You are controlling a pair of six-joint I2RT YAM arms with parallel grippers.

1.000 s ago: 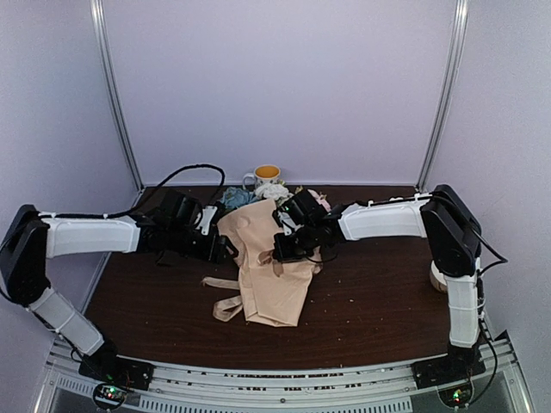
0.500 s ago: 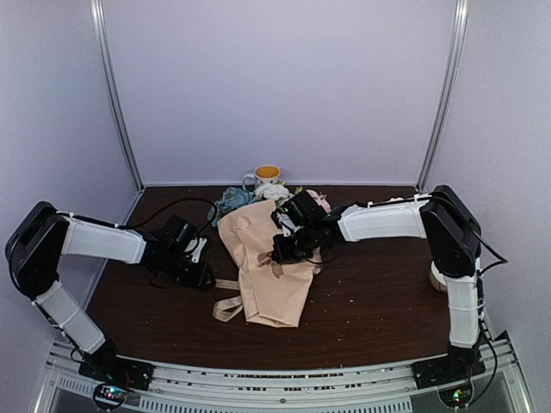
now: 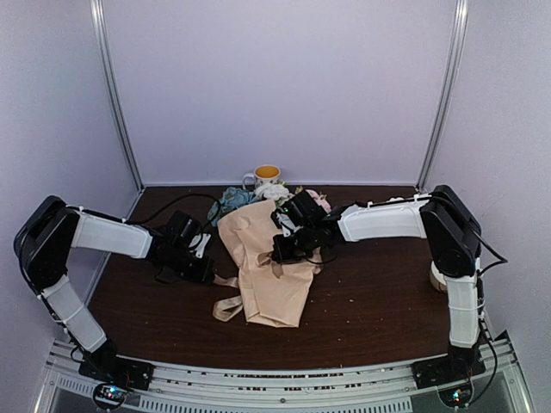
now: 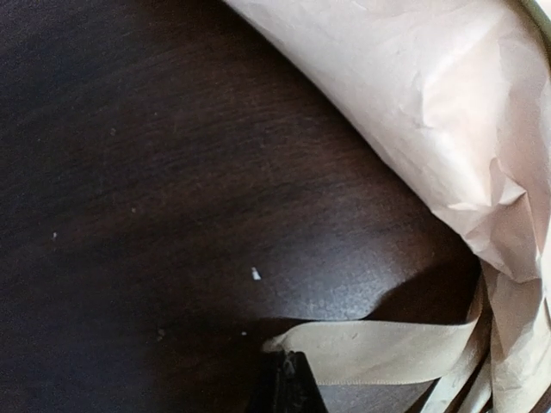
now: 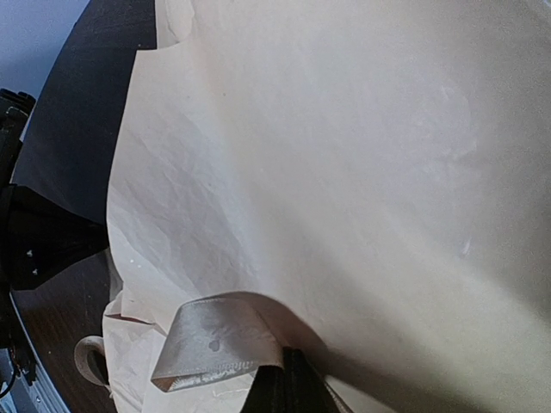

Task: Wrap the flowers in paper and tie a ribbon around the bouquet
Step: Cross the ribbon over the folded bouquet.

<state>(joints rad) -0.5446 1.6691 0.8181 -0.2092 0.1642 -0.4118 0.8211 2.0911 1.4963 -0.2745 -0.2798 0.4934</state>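
Note:
The bouquet [image 3: 269,262] lies on the table in a cone of peach-tan paper [image 5: 362,155]. Its flowers [image 3: 274,193] point toward the back wall. A cream satin ribbon [image 3: 226,283] trails from the cone's left side. My left gripper [image 3: 209,275] sits low on the table, left of the cone. In the left wrist view it [image 4: 288,368] is shut on the end of the ribbon [image 4: 379,348]. My right gripper [image 3: 277,251] rests on top of the cone. In the right wrist view it [image 5: 288,380] is shut on a loop of the ribbon [image 5: 215,337].
A white mug [image 3: 266,176] with orange inside stands at the back wall behind the flowers. A pale roll [image 3: 438,277] sits by the right arm's base. More ribbon curls into a loop [image 3: 226,308] near the cone's lower left. Small crumbs dot the dark table [image 3: 370,292].
My left gripper has drawn back from the cone's left edge, dropped toward the table and shut on the ribbon end. The right gripper and the bouquet have stayed put.

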